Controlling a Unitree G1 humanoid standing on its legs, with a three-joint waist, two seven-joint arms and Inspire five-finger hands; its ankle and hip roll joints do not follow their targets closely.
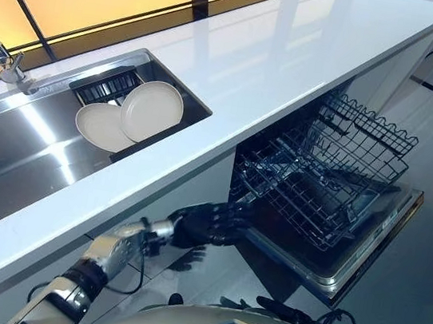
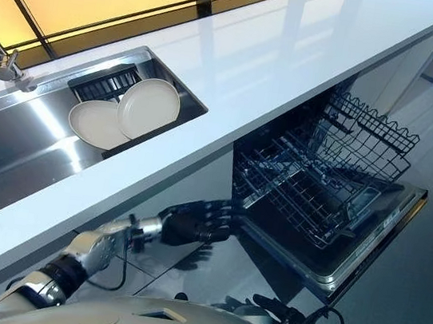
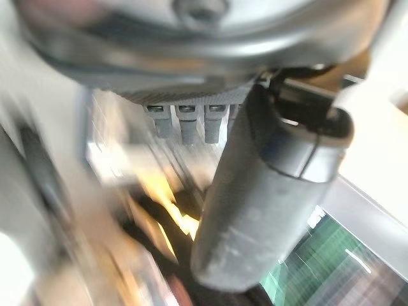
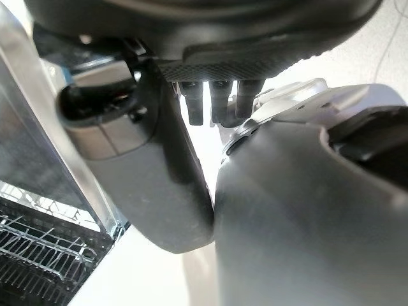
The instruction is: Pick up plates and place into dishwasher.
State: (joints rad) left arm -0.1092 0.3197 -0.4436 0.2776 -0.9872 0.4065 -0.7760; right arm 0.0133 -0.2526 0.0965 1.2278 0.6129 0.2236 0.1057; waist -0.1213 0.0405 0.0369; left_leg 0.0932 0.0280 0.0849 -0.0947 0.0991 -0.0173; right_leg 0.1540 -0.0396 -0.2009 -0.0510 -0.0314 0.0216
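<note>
Two white plates (image 1: 152,110) (image 1: 100,126) lean overlapping at the right end of the steel sink (image 1: 15,158). The dishwasher (image 1: 367,239) stands open under the counter, its wire rack (image 1: 319,176) pulled out over the lowered door and empty. My left hand (image 1: 206,225) reaches out below the counter's front edge, just left of the rack, with relaxed fingers and nothing in it. In the left wrist view its thumb (image 3: 268,191) sticks out straight. My right hand (image 1: 281,308) rests low by my body, holding nothing; its thumb (image 4: 153,185) is straight.
A long white counter (image 1: 294,68) runs from the sink to the far right. A tap (image 1: 1,59) stands at the sink's back left, with a dark drain rack (image 1: 106,86) behind the plates. Grey floor (image 1: 422,304) lies right of the dishwasher door.
</note>
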